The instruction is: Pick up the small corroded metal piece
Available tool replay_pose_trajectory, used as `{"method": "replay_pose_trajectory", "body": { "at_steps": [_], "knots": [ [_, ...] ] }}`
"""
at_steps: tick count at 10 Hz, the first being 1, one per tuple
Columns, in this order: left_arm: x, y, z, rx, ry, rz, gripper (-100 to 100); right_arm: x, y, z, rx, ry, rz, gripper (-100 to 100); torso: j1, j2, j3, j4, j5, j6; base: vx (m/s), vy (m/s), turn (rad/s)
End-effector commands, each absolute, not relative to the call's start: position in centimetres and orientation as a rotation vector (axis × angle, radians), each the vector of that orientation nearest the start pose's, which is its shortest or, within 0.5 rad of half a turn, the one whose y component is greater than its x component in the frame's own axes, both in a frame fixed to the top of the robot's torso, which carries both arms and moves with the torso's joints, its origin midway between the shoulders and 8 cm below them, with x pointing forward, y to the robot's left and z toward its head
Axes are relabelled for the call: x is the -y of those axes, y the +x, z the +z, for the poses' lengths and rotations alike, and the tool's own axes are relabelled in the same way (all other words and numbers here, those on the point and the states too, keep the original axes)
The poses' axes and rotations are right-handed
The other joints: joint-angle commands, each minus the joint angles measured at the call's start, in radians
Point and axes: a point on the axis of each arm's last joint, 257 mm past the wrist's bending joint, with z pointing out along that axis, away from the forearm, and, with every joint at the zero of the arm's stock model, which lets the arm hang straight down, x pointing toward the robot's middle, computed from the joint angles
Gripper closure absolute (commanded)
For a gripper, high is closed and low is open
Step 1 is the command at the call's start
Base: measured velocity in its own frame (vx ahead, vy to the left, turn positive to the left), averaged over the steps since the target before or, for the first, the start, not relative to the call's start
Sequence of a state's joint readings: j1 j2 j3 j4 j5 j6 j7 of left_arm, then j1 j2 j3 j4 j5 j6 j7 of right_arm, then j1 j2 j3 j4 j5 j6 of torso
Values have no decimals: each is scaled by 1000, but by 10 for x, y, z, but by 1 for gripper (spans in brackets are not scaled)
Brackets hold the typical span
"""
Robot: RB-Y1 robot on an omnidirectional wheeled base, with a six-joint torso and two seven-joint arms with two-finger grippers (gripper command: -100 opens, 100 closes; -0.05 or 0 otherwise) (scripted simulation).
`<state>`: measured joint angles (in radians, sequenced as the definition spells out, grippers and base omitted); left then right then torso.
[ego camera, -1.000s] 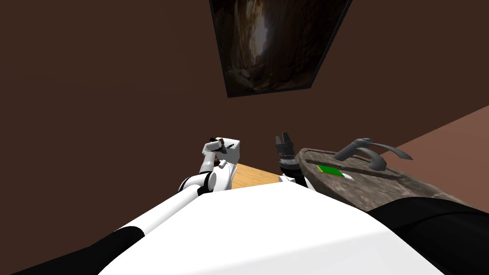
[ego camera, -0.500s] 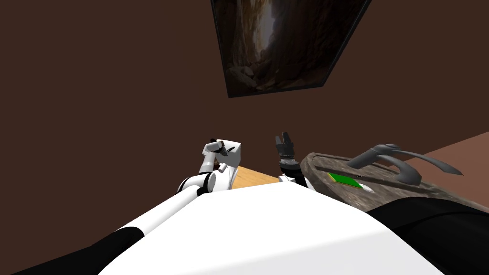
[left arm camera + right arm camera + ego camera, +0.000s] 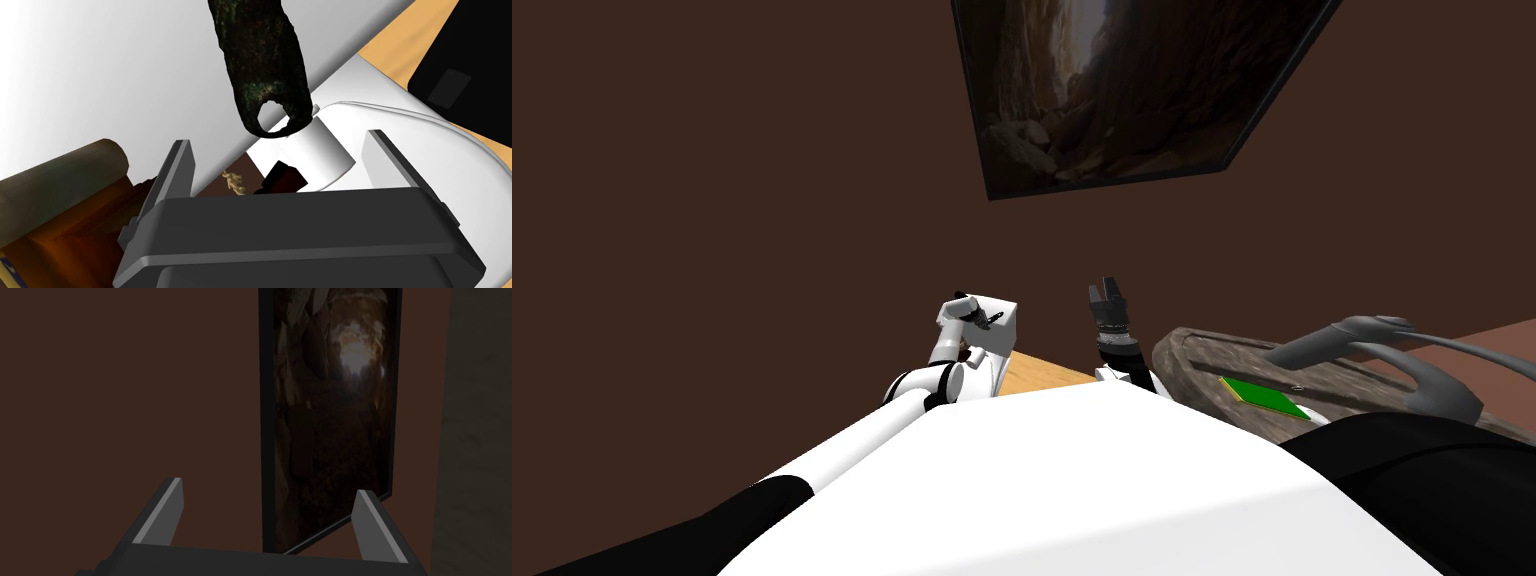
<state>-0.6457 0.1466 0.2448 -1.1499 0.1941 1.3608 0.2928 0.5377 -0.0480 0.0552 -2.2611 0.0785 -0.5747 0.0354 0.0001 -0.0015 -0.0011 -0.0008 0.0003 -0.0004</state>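
- Brown wall (image 3: 762, 180) behind; wooden tabletop (image 3: 1042, 368) between the arms.
- Left gripper (image 3: 277, 142): fingers apart.
- Dark corroded metal piece (image 3: 260, 60), holed at one end: just beyond the left fingertips, clear of both.
- Right gripper (image 3: 267, 488): raised, fingers apart.

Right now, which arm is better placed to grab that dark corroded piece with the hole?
Left, likely: the left gripper, open, faces the corroded metal piece just beyond its fingertips. The right gripper, open, is raised apart from it.
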Motion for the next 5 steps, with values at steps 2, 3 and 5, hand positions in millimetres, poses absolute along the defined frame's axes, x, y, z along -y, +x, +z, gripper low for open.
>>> {"method": "replay_pose_trajectory", "body": {
  "at_steps": [2,3,5],
  "knots": [
    [-230,550,-343,-1664,-2409,-638,-100,248,336,15,-694,548,1275,0,0,0,0,0,0,0,33,0,-13],
    [-230,549,-349,-1662,-2409,-638,-100,248,336,15,-694,548,1275,0,0,0,0,0,0,0,28,-6,-9],
    [-231,550,-346,-1663,-2409,-638,100,248,336,15,-694,548,1275,0,0,2,1,0,0,0,6,-2,-1]
  ]
}}
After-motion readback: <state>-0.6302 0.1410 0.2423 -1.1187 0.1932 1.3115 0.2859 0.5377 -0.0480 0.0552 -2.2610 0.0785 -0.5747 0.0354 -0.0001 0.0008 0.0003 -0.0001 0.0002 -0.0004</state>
